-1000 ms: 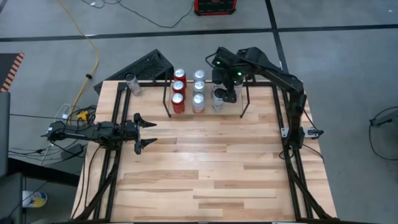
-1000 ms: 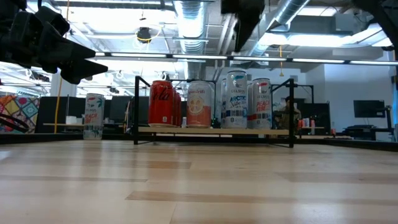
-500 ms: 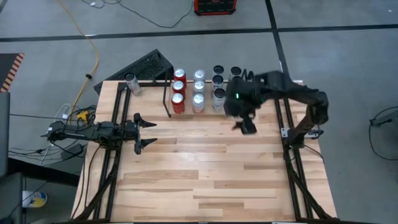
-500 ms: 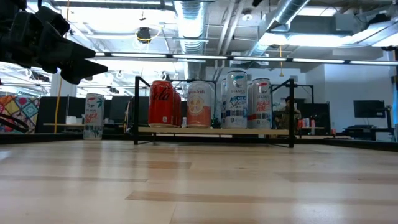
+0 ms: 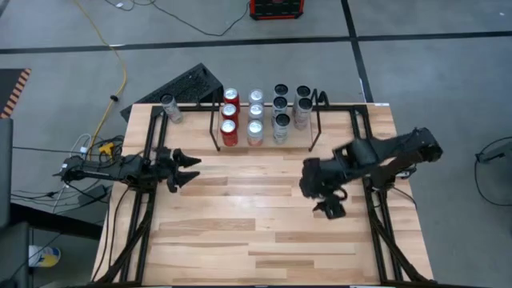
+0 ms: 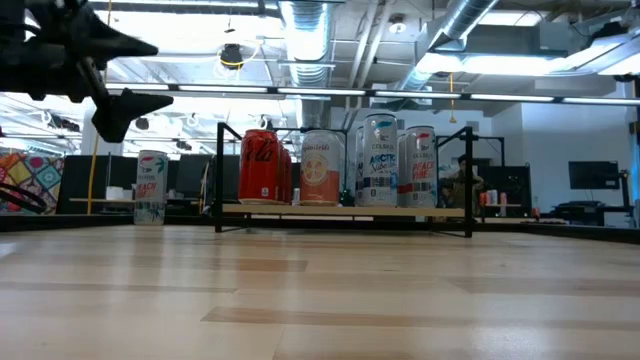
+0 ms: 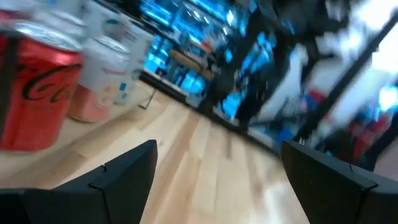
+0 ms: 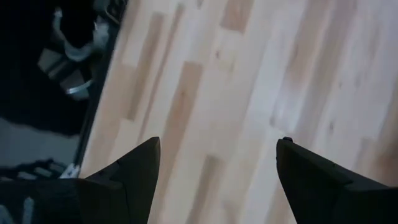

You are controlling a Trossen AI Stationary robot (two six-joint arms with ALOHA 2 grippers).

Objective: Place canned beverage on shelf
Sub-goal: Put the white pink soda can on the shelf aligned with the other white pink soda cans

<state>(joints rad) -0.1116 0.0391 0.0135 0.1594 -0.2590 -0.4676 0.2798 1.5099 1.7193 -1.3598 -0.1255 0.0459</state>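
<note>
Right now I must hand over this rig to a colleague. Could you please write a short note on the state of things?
Left gripper: open, empty, above the table's left side.
Right gripper: open, empty, above the right side of the table, apart from the shelf.
Shelf: along the far edge, holding four rows of cans: red cans, pale cans, then two more rows.
Done: those cans stand upright on the shelf.
Left: one lone can stands at the far left corner, outside the shelf. The left arm looks nearer to it.
</note>
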